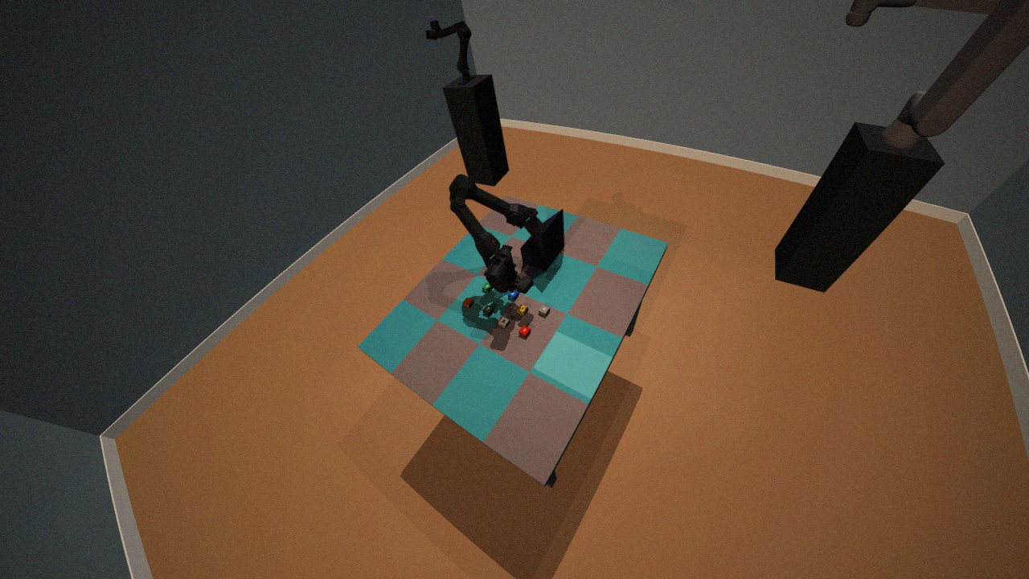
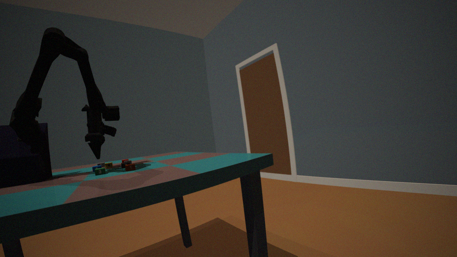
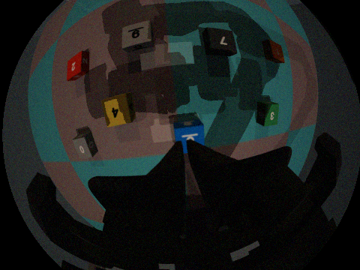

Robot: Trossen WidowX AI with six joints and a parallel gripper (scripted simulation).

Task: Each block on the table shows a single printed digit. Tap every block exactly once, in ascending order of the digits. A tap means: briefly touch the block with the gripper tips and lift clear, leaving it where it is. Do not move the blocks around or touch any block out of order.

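My gripper [image 2: 98, 158] [image 3: 184, 145] is shut and empty, its tips low over the blue block [image 1: 512, 295] [image 3: 189, 129]. They partly hide its digit in the wrist view; a gap or contact is hard to tell. The yellow 4 block [image 3: 118, 110] and grey 0 block [image 3: 87, 145] lie to the left there. The red 2 block [image 1: 524, 330] [image 3: 78, 66] is at upper left. The grey underlined 9 block [image 3: 136, 35] and black 7 block [image 3: 221, 41] are at the top. The dim orange-red 1 block [image 2: 130, 167] [image 3: 274, 52] and green 3 block [image 2: 100, 171] [image 3: 268, 112] are on the right.
The blocks stand on a teal and brown checkered table [image 1: 481, 392]. A dark upright panel [image 1: 544, 241] stands beside the arm's base. The arm's shadow falls over several blocks. Other arms on tall black pedestals [image 1: 478, 129] [image 1: 856, 208] stand beyond the table.
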